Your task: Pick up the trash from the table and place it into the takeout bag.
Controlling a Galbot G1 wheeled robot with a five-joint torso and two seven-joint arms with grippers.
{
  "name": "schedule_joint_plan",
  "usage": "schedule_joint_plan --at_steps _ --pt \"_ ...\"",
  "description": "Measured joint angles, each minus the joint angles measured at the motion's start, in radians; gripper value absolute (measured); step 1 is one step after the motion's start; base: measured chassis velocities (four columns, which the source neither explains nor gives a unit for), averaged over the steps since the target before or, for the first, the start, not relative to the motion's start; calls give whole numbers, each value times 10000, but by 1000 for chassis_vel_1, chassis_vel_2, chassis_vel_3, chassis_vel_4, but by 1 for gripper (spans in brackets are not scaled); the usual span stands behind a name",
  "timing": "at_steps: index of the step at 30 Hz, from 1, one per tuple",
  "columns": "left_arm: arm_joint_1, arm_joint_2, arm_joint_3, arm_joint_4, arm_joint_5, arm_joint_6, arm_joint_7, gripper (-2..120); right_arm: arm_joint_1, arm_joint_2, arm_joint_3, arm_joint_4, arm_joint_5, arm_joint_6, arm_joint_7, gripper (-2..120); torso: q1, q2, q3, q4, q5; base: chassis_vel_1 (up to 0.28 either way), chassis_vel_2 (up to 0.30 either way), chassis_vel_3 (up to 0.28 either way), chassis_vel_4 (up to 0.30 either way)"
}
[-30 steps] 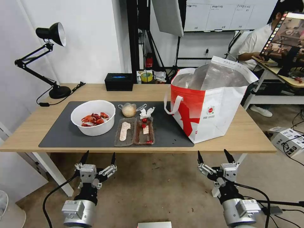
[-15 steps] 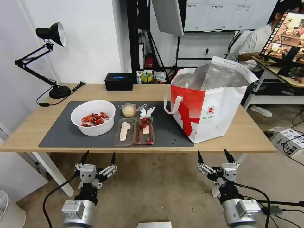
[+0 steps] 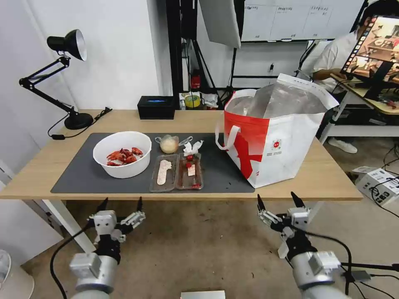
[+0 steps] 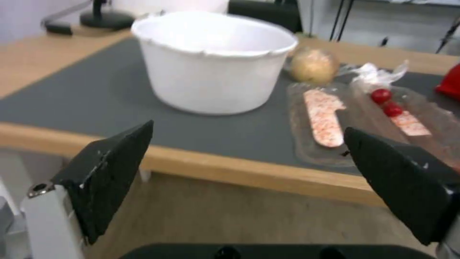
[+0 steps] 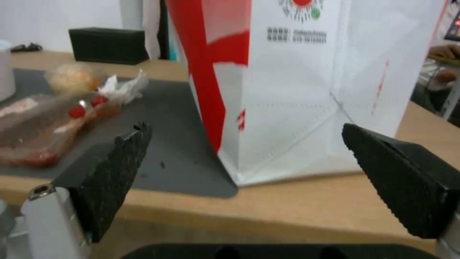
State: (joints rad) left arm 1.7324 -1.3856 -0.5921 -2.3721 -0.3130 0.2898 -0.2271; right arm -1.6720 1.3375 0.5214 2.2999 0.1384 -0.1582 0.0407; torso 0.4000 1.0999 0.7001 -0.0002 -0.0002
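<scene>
A long light-wood table (image 3: 324,174) on white legs is seen from above, with a large dark grey rectangular mat (image 3: 79,174) laid across its left and middle part. On the mat's left half a white round bowl (image 3: 122,154) holding red crayfish shells is placed. Just to the right of the bowl, two clear shallow rectangular trays are set side by side, touching: the left tray (image 3: 164,173) holds a pale pinkish scrap, and the right tray (image 3: 190,171) holds small red pieces and brownish residue. Behind the trays a small clear bag with a beige lump (image 3: 169,144) is seen, and beside it a crumpled white tissue (image 3: 192,147) rests at the far end of the right tray. A large boxy red-and-white takeout bag (image 3: 272,139) with silver foil lining is stood upright on the right part of the table, its near left corner on the mat's edge; its mouth is open and a white loop handle hangs toward the trays.

Both grippers are held a little higher than the table's near edge and in front of it, touching nothing. The left gripper (image 3: 119,204) is positioned in front of the bowl and trays, its black fingers spread wide and empty; in the left wrist view the bowl (image 4: 213,61) is framed between them. The right gripper (image 3: 278,202) is positioned in front of the bag, its fingers likewise spread apart and empty; in the right wrist view the bag (image 5: 307,82) stands between them.

At the table's far edge a black rectangular box (image 3: 156,107) and a black desk lamp (image 3: 62,74) are seen.
</scene>
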Motion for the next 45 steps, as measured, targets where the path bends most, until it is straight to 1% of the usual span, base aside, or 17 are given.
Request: schedule_joint_plan --at_steps 1,4,5,6,7,10,13,15,17,19,20,21,23,24,28,38,45 --pt "0 0 0 0 0 0 0 100 0 0 0 0 0 0 0 100 0 0 0 0 0 0 0 0 0" --pt "-179 299 -115 -190 -812 761 -601 100 559 -658 -153 -13 645 -698 190 100 0 0 0 3 1 0 0 0 0" --pt "-179 299 -115 -190 -812 761 -601 100 559 -658 -153 -13 645 -698 190 100 0 0 0 3 1 0 0 0 0" --pt "-338 430 -128 -170 -1166 951 -792 100 759 -905 -171 -14 712 -772 207 100 1 0 1 12 4 0 0 0 0" --pt "-419 472 -103 -111 -1307 993 -834 100 823 -1006 -200 -14 778 -835 222 100 2 -1 1 -1 3 0 0 0 0" --pt "-480 489 -52 -52 -1405 1010 -853 100 1107 -1321 -299 -30 1096 -1175 320 100 1 0 1 -3 2 0 0 0 0" --pt "-492 488 -17 -10 -1452 1010 -864 100 1644 -1909 -495 -79 1726 -1835 514 100 0 0 1 0 2 0 0 0 0" --pt "-494 487 -1 -1 -1579 1010 -858 100 2204 -2525 -691 -120 2367 -2502 714 100 1 -1 0 3 4 0 0 0 0" --pt "-499 488 4 2 -1675 1008 -854 100 2411 -2766 -675 -123 2316 -2456 714 100 3 -1 1 10 -1 0 0 0 0" --pt "-503 489 7 6 -1735 1003 -848 100 2575 -2963 -745 -135 2457 -2598 721 100 1 -1 0 -2 8 0 0 0 0" --pt "-494 485 6 6 -1742 992 -840 100 2913 -3288 -866 -164 2749 -2885 822 100 0 0 -2 -3 4 0 0 0 0" --pt "-494 485 6 6 -1742 992 -840 100 2913 -3288 -866 -164 2749 -2885 822 100 0 0 -2 -3 4 0 0 0 0" --pt "-450 454 0 6 -1749 973 -831 100 3817 -4091 -1382 -334 3872 -3999 1142 100 0 -1 0 9 1 0 0 0 0" --pt "-435 437 1 4 -1761 970 -831 100 3999 -4249 -1503 -370 4125 -4241 1220 100 1 -1 0 9 0 0 0 0 0" --pt "-413 371 16 -19 -1768 953 -826 100 4078 -4297 -1633 -395 4310 -4408 1283 100 0 -1 -1 0 3 0 0 0 0" --pt "-387 338 18 -50 -1894 941 -820 100 3977 -4138 -1682 -398 4275 -4384 1290 100 0 0 -1 1 3 0 0 0 0" --pt "-501 350 139 10 -2644 941 -942 100 3921 -4083 -1692 -395 4237 -4343 1289 100 0 0 -1 2 3 0 0 0 0"
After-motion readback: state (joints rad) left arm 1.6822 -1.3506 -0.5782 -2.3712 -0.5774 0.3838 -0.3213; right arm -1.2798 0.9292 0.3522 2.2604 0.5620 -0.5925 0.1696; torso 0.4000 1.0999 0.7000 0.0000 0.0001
